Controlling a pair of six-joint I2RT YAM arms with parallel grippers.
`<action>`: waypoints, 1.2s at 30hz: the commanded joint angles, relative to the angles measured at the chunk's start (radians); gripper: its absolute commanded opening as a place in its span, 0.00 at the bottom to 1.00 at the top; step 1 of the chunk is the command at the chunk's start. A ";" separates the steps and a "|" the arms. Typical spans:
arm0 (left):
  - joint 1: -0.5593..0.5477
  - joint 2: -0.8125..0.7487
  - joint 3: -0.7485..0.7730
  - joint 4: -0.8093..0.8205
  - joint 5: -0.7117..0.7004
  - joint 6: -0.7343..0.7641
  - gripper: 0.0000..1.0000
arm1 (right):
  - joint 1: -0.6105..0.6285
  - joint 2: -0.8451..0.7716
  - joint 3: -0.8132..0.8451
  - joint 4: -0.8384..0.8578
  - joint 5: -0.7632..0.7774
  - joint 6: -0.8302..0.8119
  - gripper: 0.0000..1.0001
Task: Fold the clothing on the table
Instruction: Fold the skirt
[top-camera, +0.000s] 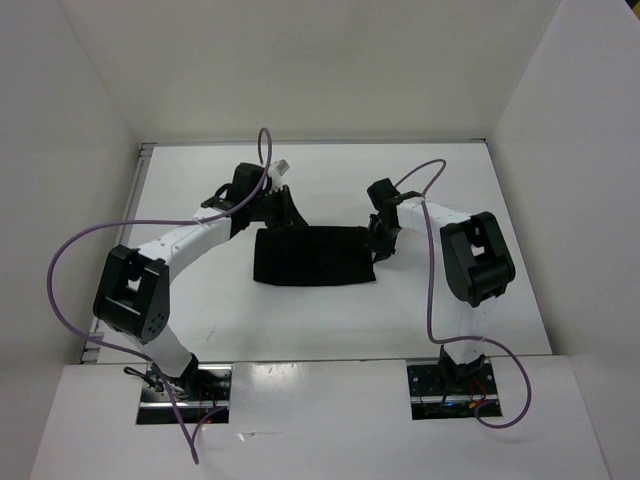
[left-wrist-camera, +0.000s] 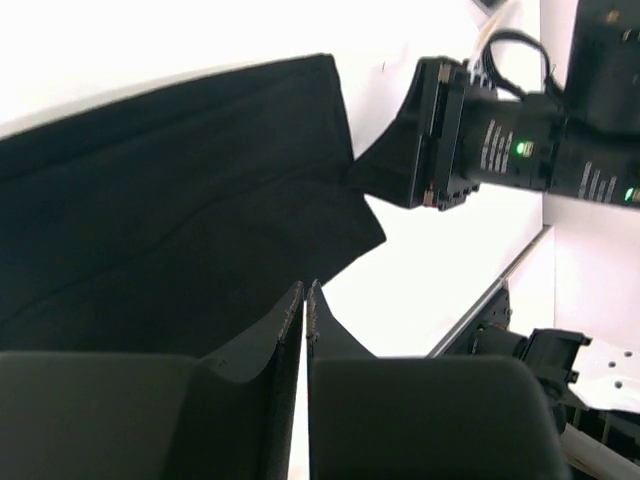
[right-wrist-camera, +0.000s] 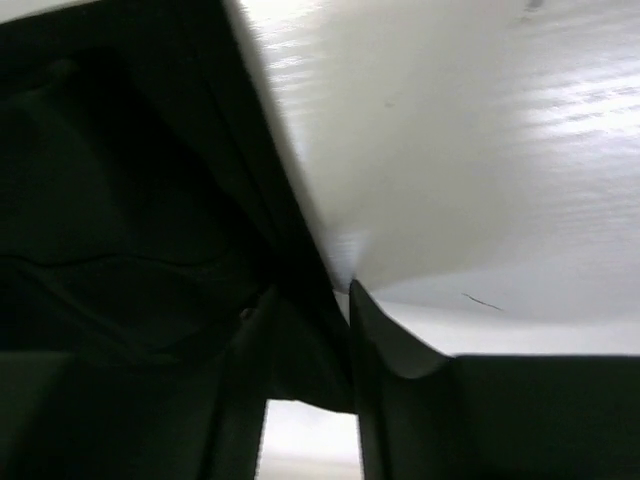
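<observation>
At the left end of the plain black fabric garment (top-camera: 312, 257), our left pincer (left-wrist-camera: 306, 298) hung by the far corner, its fingers all but together with nothing between them. The garment lay flat on the smooth white table (top-camera: 320, 325) as a tidy, layered rectangle, so we judged at least one fold done. At the garment's right edge our right pincer (top-camera: 382, 245) had its fingers apart astride the hem. A further fold, or only letting go, seemed left.
</observation>
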 joint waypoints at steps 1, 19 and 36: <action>0.006 -0.053 -0.064 -0.006 0.019 -0.010 0.09 | -0.003 0.061 -0.003 0.084 -0.049 -0.019 0.37; -0.116 -0.038 -0.176 -0.183 -0.096 0.021 0.09 | -0.003 0.038 -0.032 0.126 -0.088 -0.028 0.00; -0.192 0.147 -0.146 -0.128 -0.171 -0.067 0.08 | -0.003 0.013 -0.023 0.126 -0.147 -0.046 0.00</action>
